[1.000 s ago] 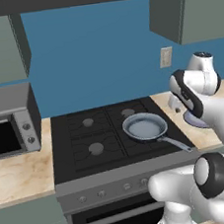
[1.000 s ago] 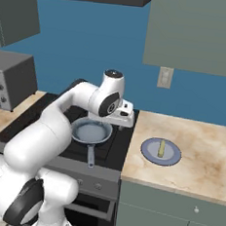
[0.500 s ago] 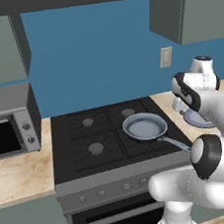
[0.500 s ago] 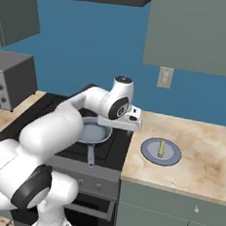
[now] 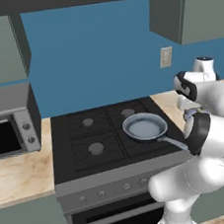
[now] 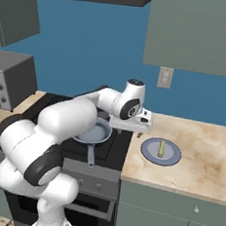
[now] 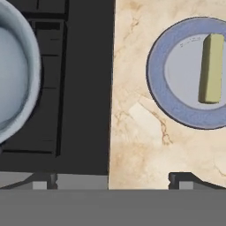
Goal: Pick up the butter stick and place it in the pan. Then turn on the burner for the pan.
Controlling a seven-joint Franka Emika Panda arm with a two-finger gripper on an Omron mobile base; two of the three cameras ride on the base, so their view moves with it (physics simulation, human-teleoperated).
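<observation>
Plate: we see the blue-grey plate on the counter, holding the butter stick.
Pan: the pan sits empty on the stove.
Gripper: our gripper hangs wide open between them, holding nothing.

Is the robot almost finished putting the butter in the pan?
Not yet. Nothing looks done: the butter stick lies on the blue plate on the counter, and the pan on the stove is empty. The open gripper hangs above the counter's edge, between pan and plate, holding nothing. Grabbing, placing and lighting the burner are all left.
</observation>
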